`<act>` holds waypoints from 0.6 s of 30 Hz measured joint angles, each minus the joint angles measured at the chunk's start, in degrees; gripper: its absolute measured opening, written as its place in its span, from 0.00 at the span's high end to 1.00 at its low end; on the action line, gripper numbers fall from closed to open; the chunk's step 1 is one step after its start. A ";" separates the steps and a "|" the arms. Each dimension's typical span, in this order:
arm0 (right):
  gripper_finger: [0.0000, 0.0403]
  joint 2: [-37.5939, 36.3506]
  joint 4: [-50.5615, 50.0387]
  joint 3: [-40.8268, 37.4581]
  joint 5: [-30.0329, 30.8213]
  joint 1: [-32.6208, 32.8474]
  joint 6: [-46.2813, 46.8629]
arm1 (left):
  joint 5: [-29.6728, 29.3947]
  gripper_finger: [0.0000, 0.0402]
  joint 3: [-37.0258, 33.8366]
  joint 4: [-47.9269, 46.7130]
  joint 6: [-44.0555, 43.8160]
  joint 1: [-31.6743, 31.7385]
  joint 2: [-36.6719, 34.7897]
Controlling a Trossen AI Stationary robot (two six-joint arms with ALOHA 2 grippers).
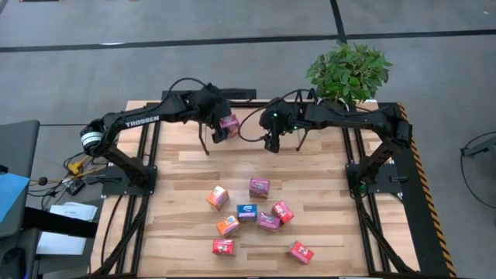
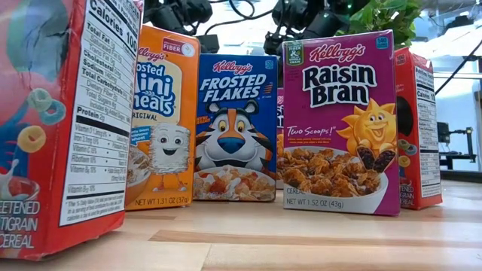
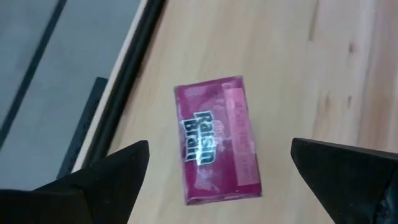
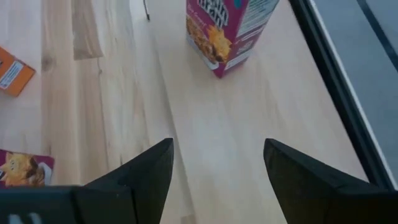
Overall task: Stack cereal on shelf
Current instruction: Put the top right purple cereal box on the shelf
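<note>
A magenta Raisin Bran carton [image 3: 217, 146] rests on the wooden tabletop near the far edge, also seen as the carton [image 1: 229, 122]. My left gripper [image 1: 220, 129] hovers over it, open, with a finger on either side and clear of it. My right gripper [image 1: 272, 142] hangs open over bare wood a little to the right; from there the same carton [image 4: 230, 28] shows farther off. Several more cereal cartons [image 1: 259, 187] stand clustered at the table's near middle. Of the shelf nothing shows.
In the low view a red carton [image 2: 60, 128], an orange one [image 2: 162, 120], a blue one [image 2: 235, 124] and a magenta one [image 2: 340, 120] stand in a row. A potted plant [image 1: 349, 71] sits at the far right corner. The black frame [image 1: 147, 170] edges the table.
</note>
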 joint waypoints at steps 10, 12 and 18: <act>0.32 0.00 1.58 0.00 -0.04 -0.65 0.01 | -0.26 0.20 -0.03 -0.74 0.27 -0.25 2.96; 0.32 0.00 1.55 0.00 -0.03 -0.62 0.04 | -0.88 0.22 -0.12 -0.82 0.48 -0.23 3.01; 0.32 0.02 1.63 0.00 -0.02 -0.68 0.02 | -1.53 0.29 -0.02 -1.01 0.63 -0.01 2.27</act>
